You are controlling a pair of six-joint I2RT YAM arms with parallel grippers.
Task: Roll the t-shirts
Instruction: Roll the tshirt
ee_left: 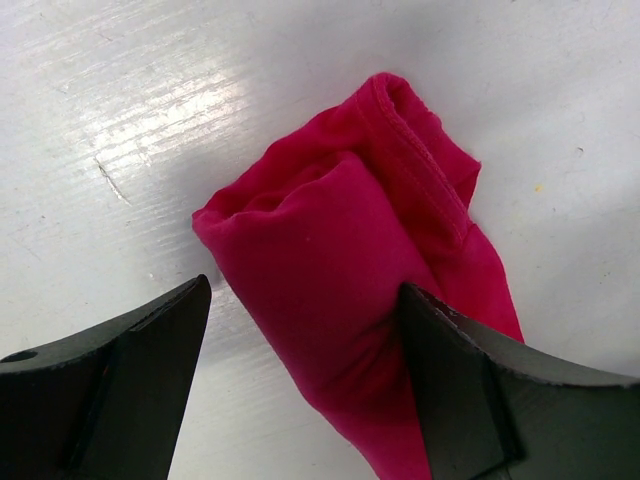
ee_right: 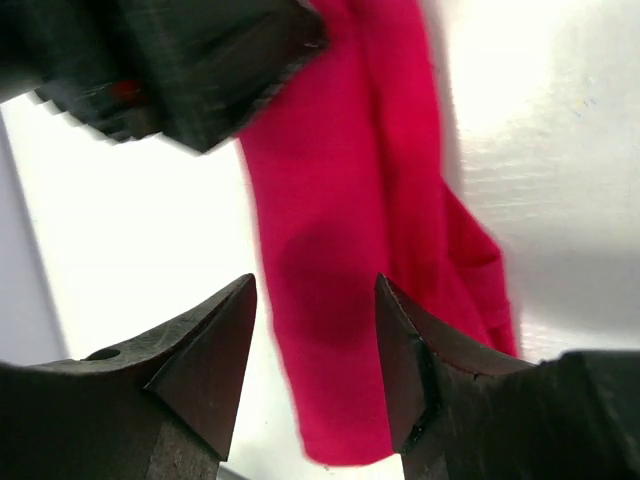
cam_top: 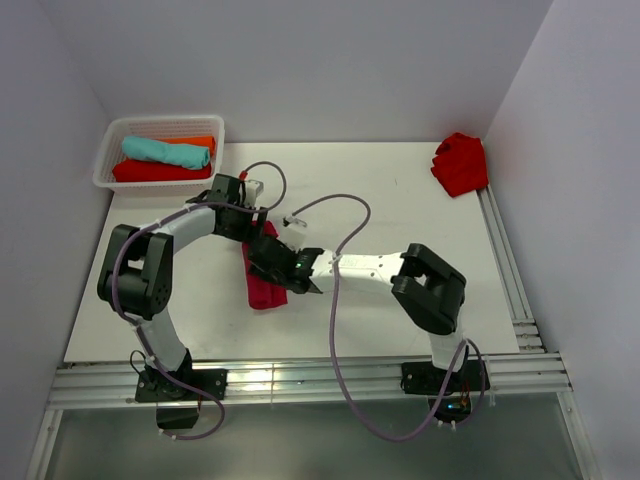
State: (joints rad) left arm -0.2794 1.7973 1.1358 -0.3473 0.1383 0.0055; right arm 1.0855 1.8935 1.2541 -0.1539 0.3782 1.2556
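Note:
The pinkish-crimson t-shirt (cam_top: 266,291) lies on the white table as a long narrow bundle. In the left wrist view its rolled end (ee_left: 340,240) shows a stitched hem on top. My left gripper (cam_top: 252,226) is open over the far end of it; its jaws straddle the cloth (ee_left: 305,300), the right finger against the cloth, the left finger apart from it. My right gripper (cam_top: 268,260) is open just above the middle of the strip (ee_right: 340,300), jaws on either side (ee_right: 315,295). The left gripper's body (ee_right: 180,60) shows at the top of the right wrist view.
A white basket (cam_top: 108,150) at the back left holds rolled teal (cam_top: 165,150), orange (cam_top: 198,143) and scarlet (cam_top: 150,172) t-shirts. A crumpled scarlet t-shirt (cam_top: 460,162) lies at the back right by the wall. Metal rails (cam_top: 300,380) run along the near and right edges.

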